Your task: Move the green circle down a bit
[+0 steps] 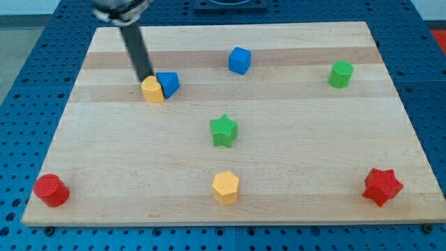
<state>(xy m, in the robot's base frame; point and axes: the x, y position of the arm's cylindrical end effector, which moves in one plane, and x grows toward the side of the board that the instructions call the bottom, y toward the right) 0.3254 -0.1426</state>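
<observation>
The green circle (341,74) is a short green cylinder standing near the view's upper right of the wooden board (300,160). My tip (145,77) is far to its left, at the upper left of the board. It touches or nearly touches the top of a yellow block (152,90), with a blue triangle block (168,84) right beside it. The dark rod slants up toward the view's top left.
A blue cube (239,60) sits at top centre. A green star (224,130) lies mid-board. A yellow hexagon (226,187) is at bottom centre, a red star (382,186) at bottom right, a red cylinder (51,190) at bottom left.
</observation>
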